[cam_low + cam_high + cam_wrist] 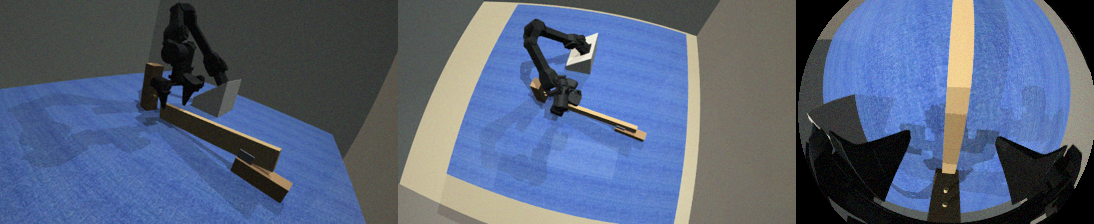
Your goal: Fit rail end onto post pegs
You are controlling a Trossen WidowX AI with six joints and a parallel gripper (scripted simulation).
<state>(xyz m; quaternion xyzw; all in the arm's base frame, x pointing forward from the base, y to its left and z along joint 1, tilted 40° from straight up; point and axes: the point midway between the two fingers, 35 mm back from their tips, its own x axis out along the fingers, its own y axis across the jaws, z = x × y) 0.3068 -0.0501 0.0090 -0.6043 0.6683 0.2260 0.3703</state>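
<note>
The long wooden rail (603,117) (219,132) (961,55) slopes from the footboard block (641,135) (262,183), where its far end sits in the grey bracket (246,156), down to its near end low by the table. The upright post (537,89) (152,74) (936,200) stands just beyond that end, meeting it in the wrist view. Two pegs show on its face, one nearer the rail (945,190). My gripper (174,106) (954,139) is open and empty, pointing down above the near end. The rail runs between its fingers in the wrist view. The end holes are hidden.
The arm's base stands on a white and grey wedge (584,64) (232,96), behind the rail in the exterior view. The blue mat (630,66) (99,185) lies under everything, with a pale table border (428,109) around it. Arm shadows fall across the mat.
</note>
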